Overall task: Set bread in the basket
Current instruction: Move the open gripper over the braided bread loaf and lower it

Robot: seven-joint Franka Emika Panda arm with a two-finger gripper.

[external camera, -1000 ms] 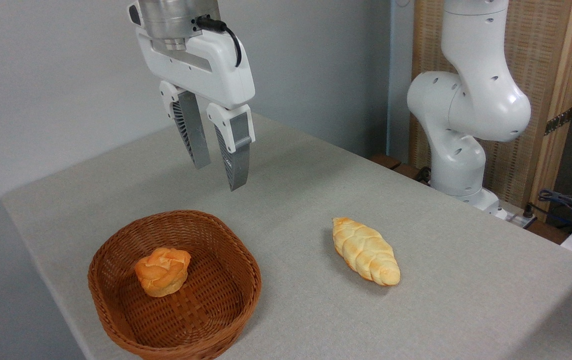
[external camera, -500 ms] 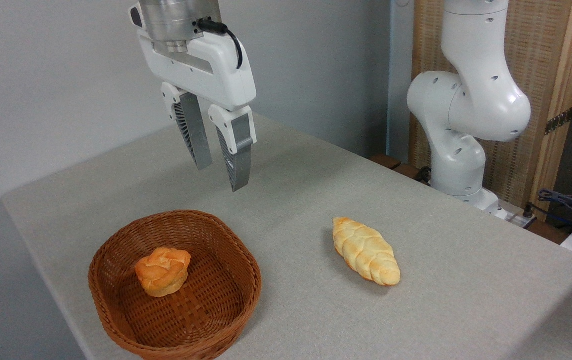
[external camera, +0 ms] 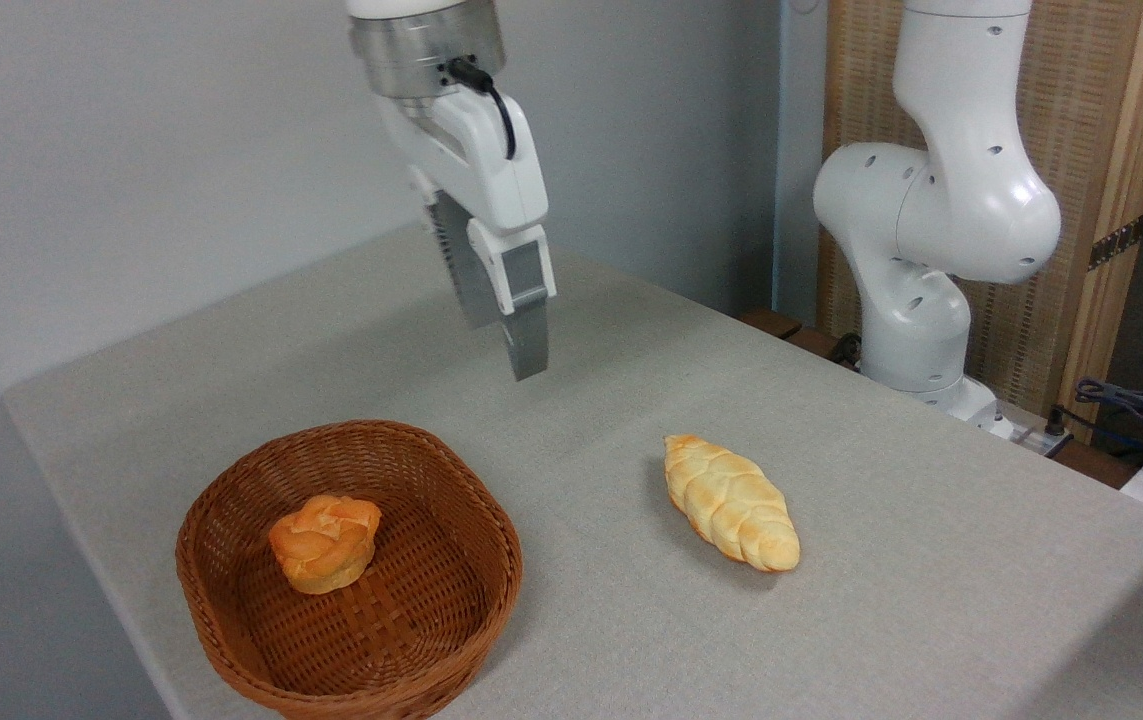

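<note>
The bread (external camera: 731, 500), a long braided loaf in pale gold with browned ridges, lies on the grey table to the right of the middle. The reddish-brown wicker basket (external camera: 363, 430) stands at the front left. My gripper (external camera: 503, 350) hangs high above the table, behind the gap between basket and loaf. It is turned so that one finger stands in front of the other. The fingers are apart, so it is open, and nothing is between them.
A small round orange-brown bun (external camera: 324, 543) sits inside the basket. The arm's white base (external camera: 916, 330) stands at the back right, with cables (external camera: 1136, 405) beside it. The table's left edge (external camera: 81, 530) runs close by the basket.
The gripper has moved to the right, away from above the basket's back rim, and has turned about its axis so its fingers now line up with the camera. Bread and basket have not moved.
</note>
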